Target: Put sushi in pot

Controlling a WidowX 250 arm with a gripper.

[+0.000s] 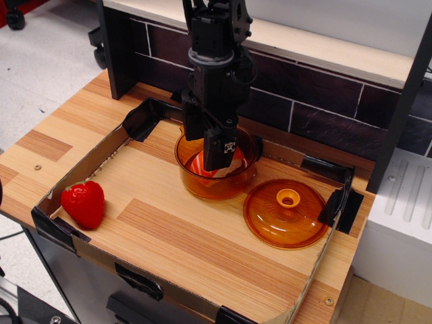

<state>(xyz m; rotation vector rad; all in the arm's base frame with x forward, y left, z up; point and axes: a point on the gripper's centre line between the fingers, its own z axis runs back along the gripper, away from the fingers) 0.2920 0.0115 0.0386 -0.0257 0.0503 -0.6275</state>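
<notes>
The sushi (203, 167), orange with white stripes, lies inside the amber transparent pot (244, 181) and shows through its wall. The pot stands at the back middle of the wooden tray. My black gripper (206, 150) reaches straight down into the pot's mouth. Its fingers stand apart, with the sushi just below and between the tips, resting on the pot's bottom. The front finger (220, 147) hides part of the sushi.
The flat orange lid (287, 212) with a knob lies right of the pot. A red strawberry (84, 204) sits at the tray's front left. Low cardboard walls (101, 158) with black tape ring the tray. A dark brick wall (317, 115) rises behind.
</notes>
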